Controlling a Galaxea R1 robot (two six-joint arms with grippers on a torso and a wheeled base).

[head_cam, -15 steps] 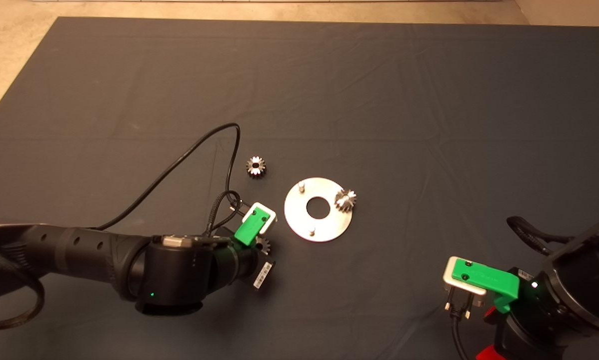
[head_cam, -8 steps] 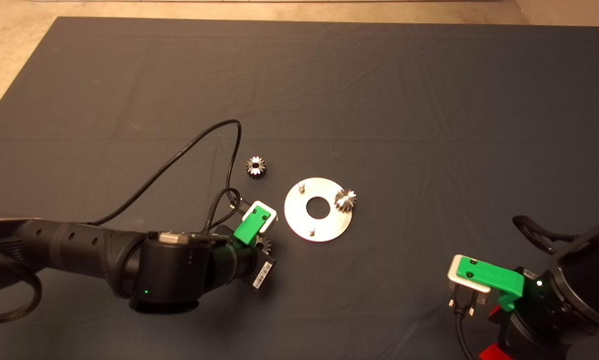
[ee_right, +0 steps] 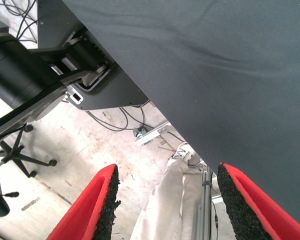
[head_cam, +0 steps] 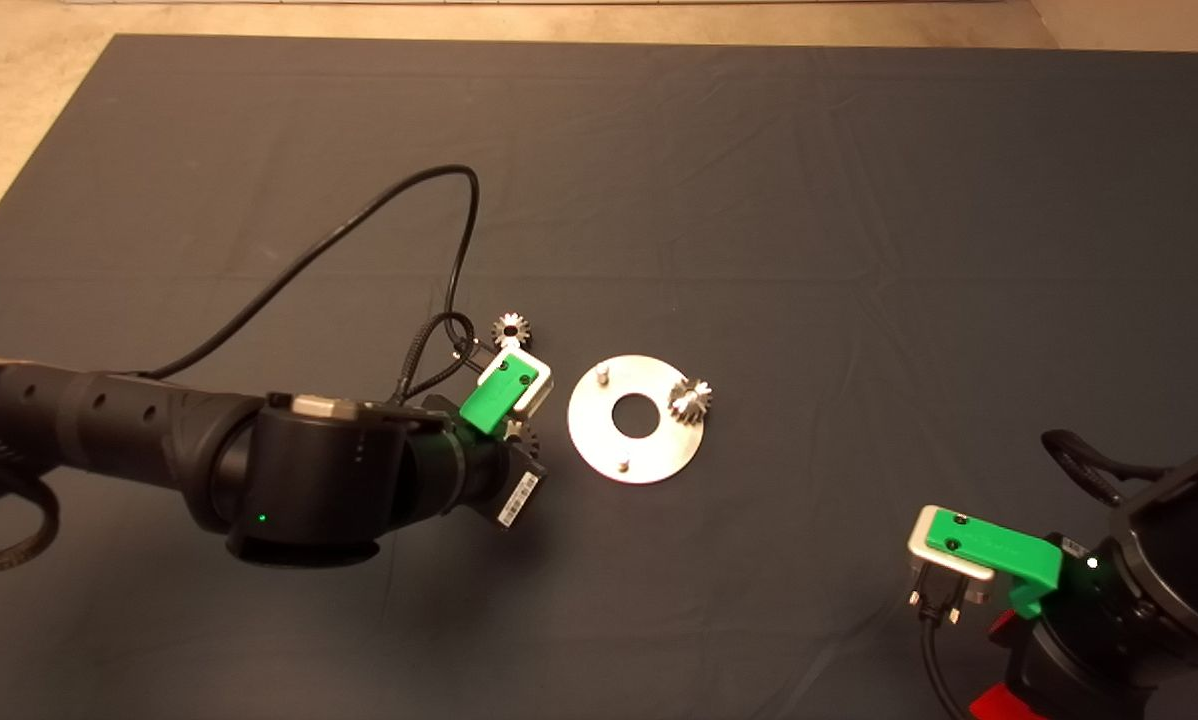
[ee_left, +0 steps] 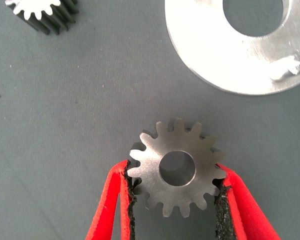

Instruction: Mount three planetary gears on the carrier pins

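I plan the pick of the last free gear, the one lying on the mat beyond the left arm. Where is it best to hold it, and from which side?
The free gear lies flat on the mat, hole up, apart from the disc. Probably best: come from straight above and close on two opposite toothed flanks, as the left end effector now holds its gear. The cable lies close beside it, so keep off that side.

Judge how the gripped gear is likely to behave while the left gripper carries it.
The gear looks like solid metal, so probably rigid and heavy for its size. The left gripper pinches it only at the tooth tips, so it might pivot or slip. Its polished face suggests low friction.
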